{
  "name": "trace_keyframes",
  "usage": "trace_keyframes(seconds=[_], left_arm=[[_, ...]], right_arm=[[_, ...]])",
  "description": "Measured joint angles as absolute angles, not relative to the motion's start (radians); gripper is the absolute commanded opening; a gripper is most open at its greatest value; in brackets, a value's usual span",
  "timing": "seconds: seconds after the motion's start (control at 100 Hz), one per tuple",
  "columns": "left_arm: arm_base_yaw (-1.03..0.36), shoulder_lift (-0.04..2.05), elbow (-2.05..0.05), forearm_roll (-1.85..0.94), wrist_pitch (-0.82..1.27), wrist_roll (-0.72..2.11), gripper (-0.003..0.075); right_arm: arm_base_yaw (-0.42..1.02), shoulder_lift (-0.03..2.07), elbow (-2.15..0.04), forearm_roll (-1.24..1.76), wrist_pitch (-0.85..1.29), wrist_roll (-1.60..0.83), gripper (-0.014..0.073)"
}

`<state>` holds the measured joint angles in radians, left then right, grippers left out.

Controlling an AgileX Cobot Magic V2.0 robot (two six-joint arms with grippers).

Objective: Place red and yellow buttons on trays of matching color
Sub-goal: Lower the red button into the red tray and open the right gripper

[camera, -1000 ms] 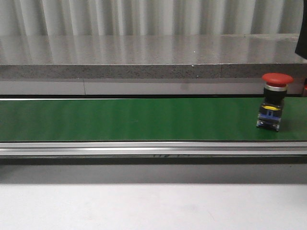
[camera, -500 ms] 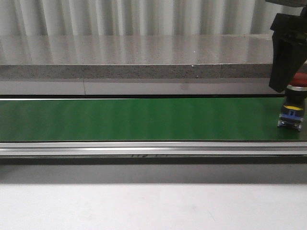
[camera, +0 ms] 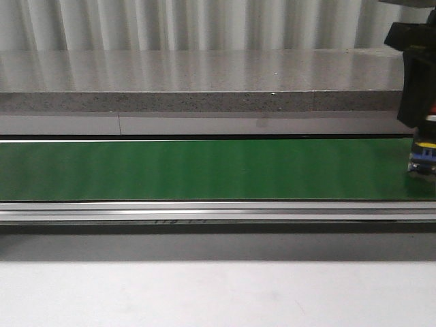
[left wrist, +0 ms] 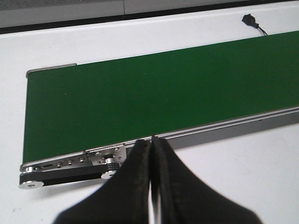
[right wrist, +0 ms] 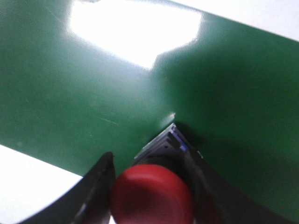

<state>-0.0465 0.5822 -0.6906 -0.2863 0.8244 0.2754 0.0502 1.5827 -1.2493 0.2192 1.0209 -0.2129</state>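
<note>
Right gripper [right wrist: 152, 186], right wrist view: the two dark fingers [right wrist: 96, 184] stand on either side of the red button [right wrist: 152, 196], whose round cap fills the gap between them. The button is gripped between them. Beyond the cap, the button's metallic and blue base [right wrist: 170, 140] is held just above the green belt [right wrist: 93, 84], with a bright glare patch on the belt farther off.

Front view: the right gripper [camera: 417, 88] reaches down from above at the right edge of the frame, its black body roughly vertical and covering most of the button. Only the button's lower part [camera: 422, 158], with a yellow band and blue base, shows beneath it, held slightly off the belt [camera: 204, 169] at the frame's right edge. A grey stone ledge [camera: 204, 82] runs behind the belt and a metal rail [camera: 204, 210] runs along its near side.

Left gripper [left wrist: 152, 163], left wrist view: the two black fingers are pressed together with nothing between them, held above the white table [left wrist: 243, 168] just beside the belt's near rail. The belt's end roller and bolted bracket [left wrist: 70, 165] lie close by. A small black connector [left wrist: 249, 19] lies on the table beyond the belt.
</note>
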Motion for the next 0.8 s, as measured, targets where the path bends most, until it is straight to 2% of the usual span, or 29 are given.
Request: trace_keyframes(seconds=[0.58, 0.8], left_arm=[[-0.046, 0.582, -0.691, -0.286, 0.824, 0.275, -0.002], [-0.046, 0.582, -0.691, -0.286, 0.824, 0.275, -0.002]], right_arm=[[-0.406, 1.527, -1.328, 0.219, 0.92, -0.006, 0.0204], [-0.532, 1.602, -1.389, 0.219, 0.906, 0.076, 0.0204]])
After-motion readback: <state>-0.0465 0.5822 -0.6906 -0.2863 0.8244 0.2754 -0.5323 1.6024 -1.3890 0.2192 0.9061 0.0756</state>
